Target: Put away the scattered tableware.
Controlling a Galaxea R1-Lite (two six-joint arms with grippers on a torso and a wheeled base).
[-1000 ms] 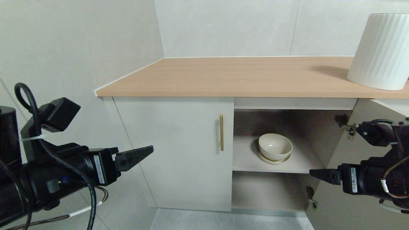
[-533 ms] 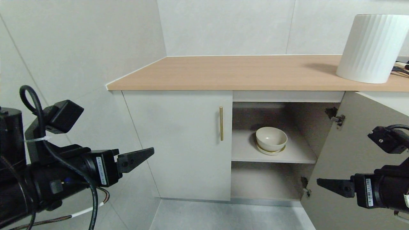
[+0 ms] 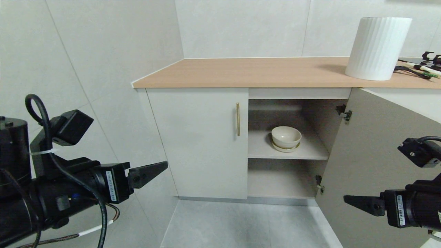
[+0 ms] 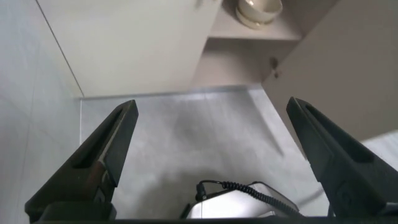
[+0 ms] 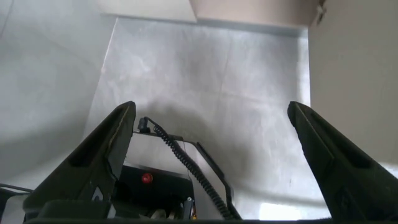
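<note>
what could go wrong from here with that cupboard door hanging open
The open door stands close beside the right tool, so a sideways swing of that arm could strike it. The bowl sits stacked on a plate on the shelf, so slamming the door might jolt the stack.

Setting: a home-style kitchen.

Evidence:
- A wood-look countertop (image 3: 262, 70) lies on a white base cabinet (image 3: 299, 93), up and ahead of the left gripper (image 3: 162, 166) and the right gripper (image 3: 349, 199).
- Large pale wall tiles (image 3: 241, 27) rise behind it, and a grey tiled floor (image 3: 241, 224) lies below the grippers.
- A closed door (image 3: 200, 148) with a slim brass handle (image 3: 237, 119) stands ahead of the left gripper.
- An open door (image 3: 372, 148) hangs just beside the right gripper.
- A shelf (image 3: 310, 152), ahead between the two grippers, carries a cream bowl (image 3: 286, 136) on a plate (image 3: 285, 149).
- A white ribbed container (image 3: 377, 48) sits on the countertop, above the right gripper.
</note>
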